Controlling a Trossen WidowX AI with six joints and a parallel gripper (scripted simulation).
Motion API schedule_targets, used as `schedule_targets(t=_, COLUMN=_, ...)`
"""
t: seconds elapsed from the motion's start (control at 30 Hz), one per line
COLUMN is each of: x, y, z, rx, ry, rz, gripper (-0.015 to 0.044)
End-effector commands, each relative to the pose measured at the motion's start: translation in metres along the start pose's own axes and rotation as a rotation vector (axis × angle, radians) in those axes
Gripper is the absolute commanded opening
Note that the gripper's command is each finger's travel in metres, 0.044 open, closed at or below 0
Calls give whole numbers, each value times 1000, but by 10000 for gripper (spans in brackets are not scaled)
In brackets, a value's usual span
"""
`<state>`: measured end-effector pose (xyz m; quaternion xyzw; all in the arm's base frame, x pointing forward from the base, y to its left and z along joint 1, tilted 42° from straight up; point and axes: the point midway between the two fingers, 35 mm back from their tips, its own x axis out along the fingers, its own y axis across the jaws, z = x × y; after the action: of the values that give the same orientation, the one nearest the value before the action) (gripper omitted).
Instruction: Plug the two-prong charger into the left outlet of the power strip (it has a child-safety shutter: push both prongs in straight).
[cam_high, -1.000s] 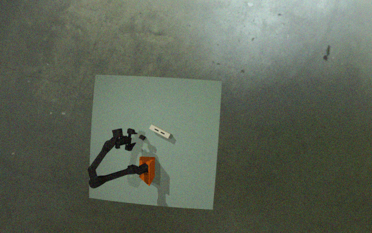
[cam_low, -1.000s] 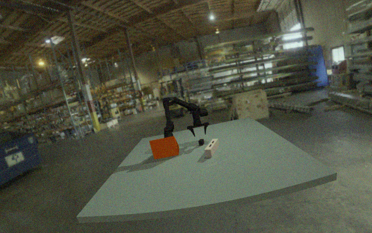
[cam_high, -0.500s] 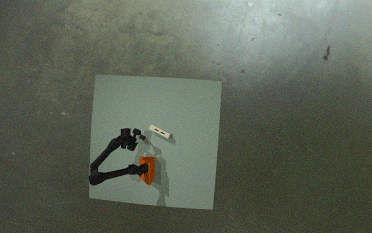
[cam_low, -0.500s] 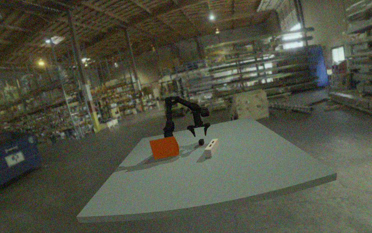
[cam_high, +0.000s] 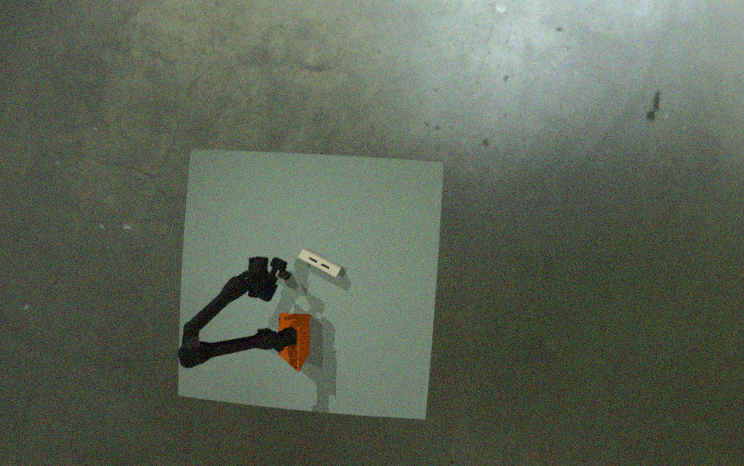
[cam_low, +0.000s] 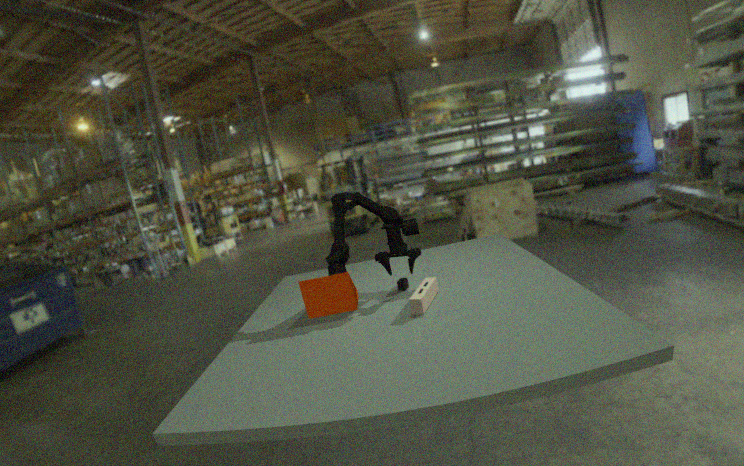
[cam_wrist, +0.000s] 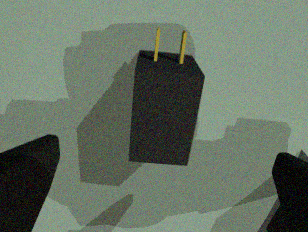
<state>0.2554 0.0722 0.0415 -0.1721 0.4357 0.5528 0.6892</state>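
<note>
The black two-prong charger (cam_low: 402, 284) (cam_wrist: 166, 111) lies on the grey platform (cam_high: 356, 219) (cam_low: 494, 329), its brass prongs (cam_wrist: 169, 47) pointing away from the wrist camera. My gripper (cam_high: 280, 268) (cam_low: 399, 268) (cam_wrist: 171, 157) is open and empty. It hangs just above the charger, one finger to each side, touching nothing. The white power strip (cam_high: 321, 263) (cam_low: 423, 295) lies flat just to the right of the charger, its two outlets facing up.
An orange box (cam_high: 296, 340) (cam_low: 328, 295) stands near the arm's base, to the left of the charger in the exterior view. The platform sits on a concrete warehouse floor, with shelving racks far behind.
</note>
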Motion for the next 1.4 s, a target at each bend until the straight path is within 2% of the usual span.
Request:
schedule_targets(t=0.0, x=8, y=2, z=0, rx=9, ry=-3, rz=9, gripper=440)
schedule_targets(t=1.23, x=58, y=3, z=4, rx=9, ry=-5, rz=10, gripper=440)
schedule_targets(t=1.37, x=55, y=1, z=5, rx=0, ry=-3, rz=4, gripper=335)
